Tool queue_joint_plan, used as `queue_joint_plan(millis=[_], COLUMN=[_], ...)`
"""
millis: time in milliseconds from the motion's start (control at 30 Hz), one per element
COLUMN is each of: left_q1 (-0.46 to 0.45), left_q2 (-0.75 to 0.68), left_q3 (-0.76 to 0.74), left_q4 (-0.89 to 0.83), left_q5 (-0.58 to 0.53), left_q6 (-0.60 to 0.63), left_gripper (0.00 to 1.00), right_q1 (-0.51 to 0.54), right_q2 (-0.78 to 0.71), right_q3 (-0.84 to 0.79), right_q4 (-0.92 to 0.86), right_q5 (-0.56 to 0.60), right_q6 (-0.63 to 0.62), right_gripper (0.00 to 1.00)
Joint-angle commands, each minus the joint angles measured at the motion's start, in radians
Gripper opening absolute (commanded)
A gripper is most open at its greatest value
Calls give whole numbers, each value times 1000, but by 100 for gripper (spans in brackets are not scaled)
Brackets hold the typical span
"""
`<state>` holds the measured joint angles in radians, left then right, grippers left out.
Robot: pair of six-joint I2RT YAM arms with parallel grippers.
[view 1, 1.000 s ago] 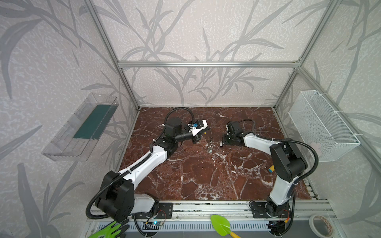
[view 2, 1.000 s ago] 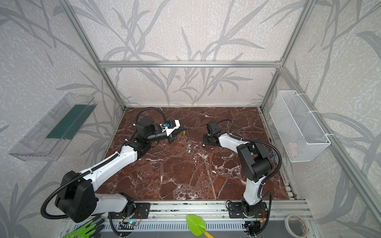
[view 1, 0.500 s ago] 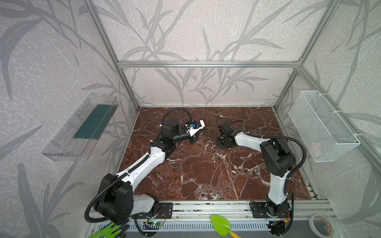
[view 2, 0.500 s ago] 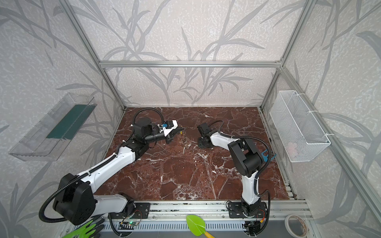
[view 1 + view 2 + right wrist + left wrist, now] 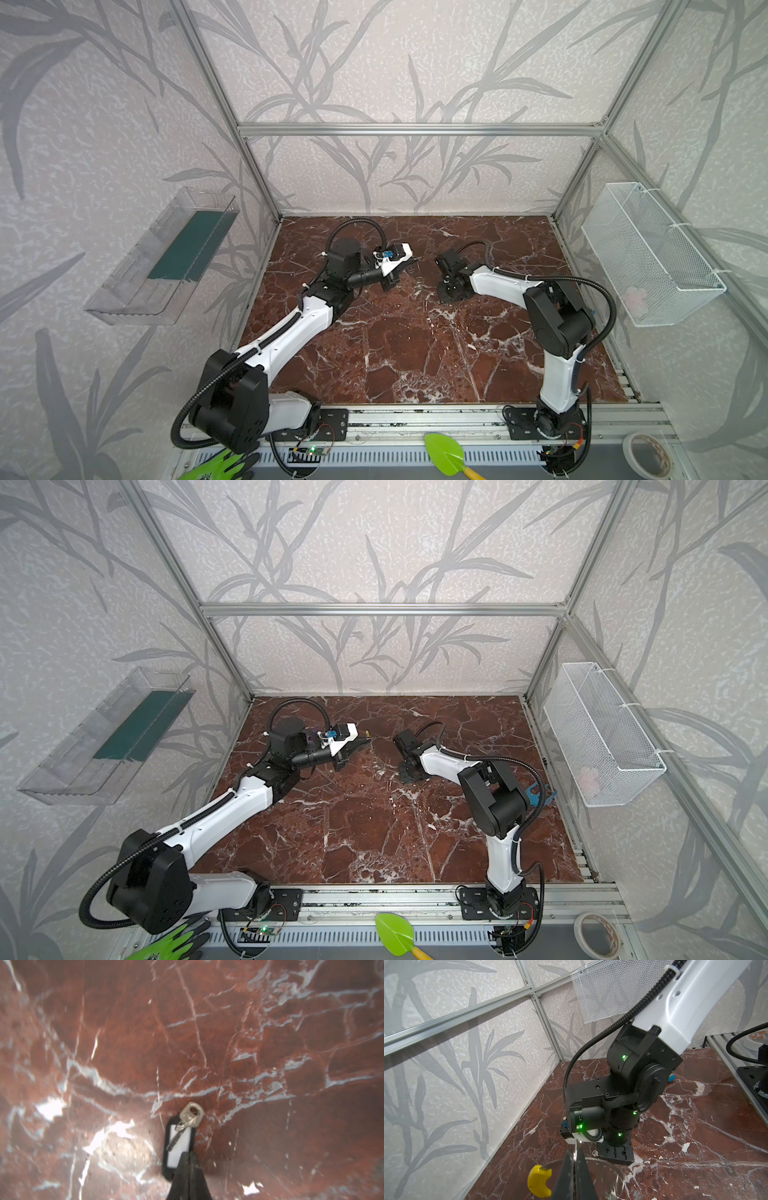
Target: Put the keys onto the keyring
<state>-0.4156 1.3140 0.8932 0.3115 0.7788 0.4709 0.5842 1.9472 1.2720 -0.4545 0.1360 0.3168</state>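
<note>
In the left wrist view my left gripper (image 5: 574, 1154) is shut on the keyring (image 5: 609, 1164), a thin grey hoop with a yellow sleeve (image 5: 539, 1183), held above the marble floor. In both top views it sits near the centre (image 5: 411, 261). My right gripper (image 5: 452, 291) points straight down at the floor, a short gap to the right. In the right wrist view the keys (image 5: 190, 1115) lie on the marble with their black-framed white tag (image 5: 176, 1147). The right gripper (image 5: 188, 1154) is shut on the tag's lower right edge.
A white mesh basket (image 5: 652, 253) hangs on the right wall and a clear tray (image 5: 166, 257) on the left wall. A green trowel (image 5: 446, 455), green glove (image 5: 220, 469) and tape roll (image 5: 648, 455) lie beyond the front rail.
My right gripper has shifted slightly left and down onto the keys, and its jaws have gone from open to shut. The left gripper has kept hold of the keyring and barely moved.
</note>
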Motion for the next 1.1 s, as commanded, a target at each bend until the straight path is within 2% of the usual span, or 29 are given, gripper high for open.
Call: queue_joint_plan(millis=[0, 67, 167, 400, 567, 800, 1067], left_q1=[6, 7, 8, 8, 8, 8, 11], left_q2=[-24, -29, -33, -30, -35, -30, -30], left_q3=[-11, -16, -26, -26, -32, -32, -30], left_q4=[41, 46, 62, 75, 73, 73, 71], left_q5=[18, 13, 7, 7, -6, -6, -6], left_q6=[2, -1, -8, -21, -20, -20, -21], left_gripper=[0, 0, 0, 0, 0, 0, 0], right_q1=[11, -4, -64, -58, -43, -41, -37], right_q2=[-90, -124, -142, -21, 31, 105, 150], right_q3=[-14, -33, -40, 98, 150, 233, 263], right_q4=[-79, -111, -92, -98, -116, -214, -236], right_q5=[39, 110, 64, -25, -38, -51, -13], right_q6=[-137, -96, -61, -63, -30, 93, 161], right_gripper=[2, 6, 24, 45, 45, 41, 37])
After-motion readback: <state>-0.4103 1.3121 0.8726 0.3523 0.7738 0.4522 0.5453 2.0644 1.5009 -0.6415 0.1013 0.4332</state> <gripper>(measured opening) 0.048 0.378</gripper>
